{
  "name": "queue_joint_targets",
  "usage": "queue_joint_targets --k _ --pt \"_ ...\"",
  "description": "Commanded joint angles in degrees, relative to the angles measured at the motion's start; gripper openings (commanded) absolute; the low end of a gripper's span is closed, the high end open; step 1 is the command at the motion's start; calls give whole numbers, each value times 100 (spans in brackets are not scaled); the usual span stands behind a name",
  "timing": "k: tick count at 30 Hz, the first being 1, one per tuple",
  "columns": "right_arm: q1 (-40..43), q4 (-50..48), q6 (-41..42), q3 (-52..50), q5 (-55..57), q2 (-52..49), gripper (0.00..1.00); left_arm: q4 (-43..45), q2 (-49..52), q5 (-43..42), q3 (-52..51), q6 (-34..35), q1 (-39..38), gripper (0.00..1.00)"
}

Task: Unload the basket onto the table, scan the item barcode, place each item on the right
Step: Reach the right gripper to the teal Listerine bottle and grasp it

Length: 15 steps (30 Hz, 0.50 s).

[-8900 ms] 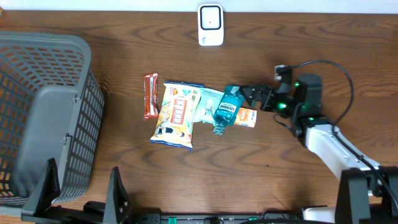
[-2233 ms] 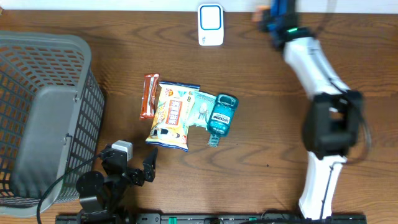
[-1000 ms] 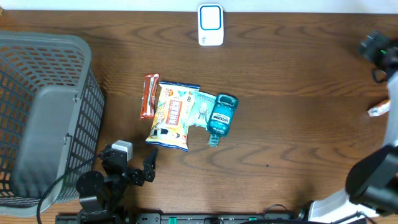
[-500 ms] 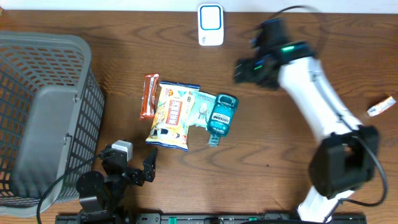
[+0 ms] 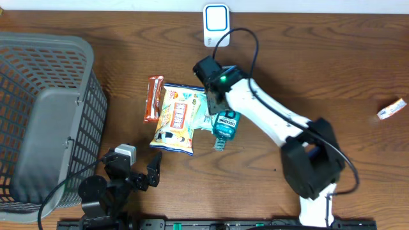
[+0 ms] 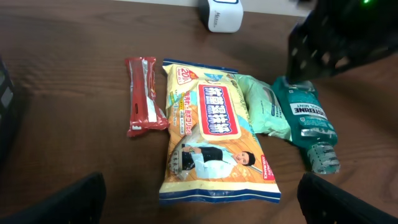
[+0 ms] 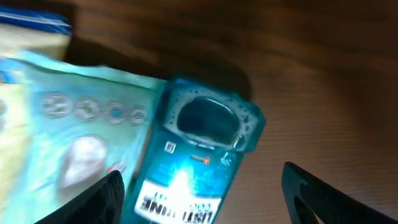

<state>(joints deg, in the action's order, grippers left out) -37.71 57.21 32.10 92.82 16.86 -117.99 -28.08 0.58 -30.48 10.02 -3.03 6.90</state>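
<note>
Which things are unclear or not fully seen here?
Overhead: the right arm hides part of the pale green plastic pouch and the teal mouthwash bottle's top.
Left wrist: the top edge cuts the white box-shaped scanner.
Right wrist: blur smears the label's small print.

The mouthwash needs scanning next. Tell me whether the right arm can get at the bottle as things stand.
Probably yes. The right gripper hangs above the mouthwash bottle, jaws apart, with nothing lying on it. The pale green pack against the bottle's side may crowd one finger.
</note>
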Motion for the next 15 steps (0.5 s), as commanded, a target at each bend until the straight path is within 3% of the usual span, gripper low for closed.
queue_joint_targets --k 1,15 --pt "-125 7 177 37 321 -284 75 22 -24 9 20 -37 -24 98" --pt "-136 739 212 92 205 -776 79 22 -24 9 20 -37 -24 98"
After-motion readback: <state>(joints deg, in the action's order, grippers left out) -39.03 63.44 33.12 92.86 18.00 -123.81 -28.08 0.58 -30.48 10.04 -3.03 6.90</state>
